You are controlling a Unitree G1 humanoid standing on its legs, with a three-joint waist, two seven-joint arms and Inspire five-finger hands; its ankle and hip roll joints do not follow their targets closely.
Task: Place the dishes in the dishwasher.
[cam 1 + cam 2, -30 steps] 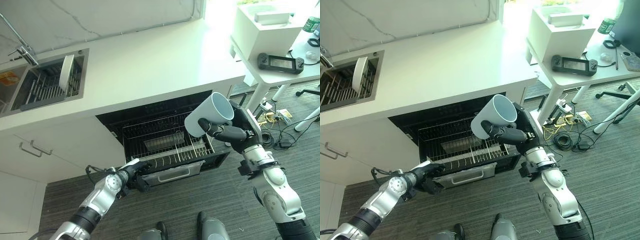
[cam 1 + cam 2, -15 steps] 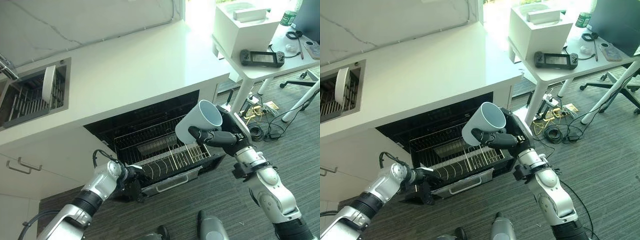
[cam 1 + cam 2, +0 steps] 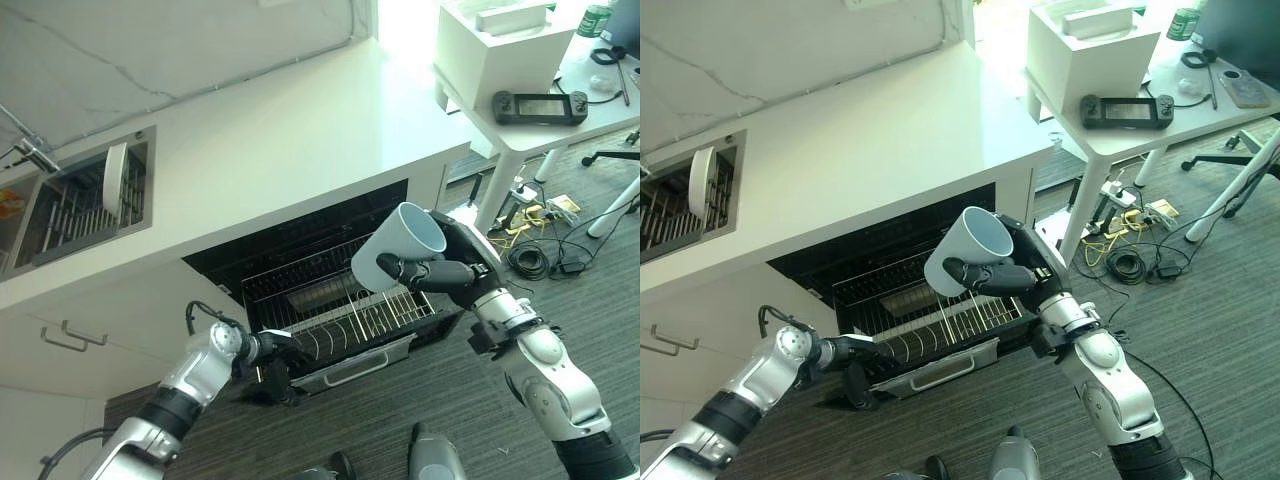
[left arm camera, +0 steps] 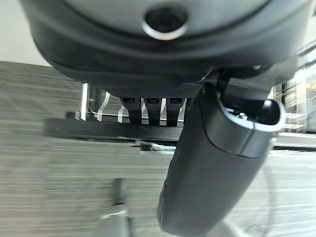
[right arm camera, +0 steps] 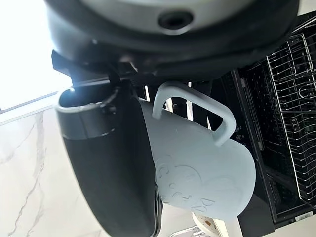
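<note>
A pale blue mug hangs tilted above the right front part of the pulled-out dishwasher rack, mouth up and to the right. My right hand is shut on it, fingers around its body; in the right wrist view the mug lies against the hand. My left hand is low at the front left corner of the dishwasher drawer, and the rack shows just past it in the left wrist view. A white plate stands on edge in the sink.
The white counter overhangs the open dishwasher. At the right a white table carries a white box and a dark game controller. Cables lie on the floor under it. Cabinet handles sit at the left.
The camera has shifted. The mug stays held over the rack's right side. My left hand is still at the drawer's front left corner.
</note>
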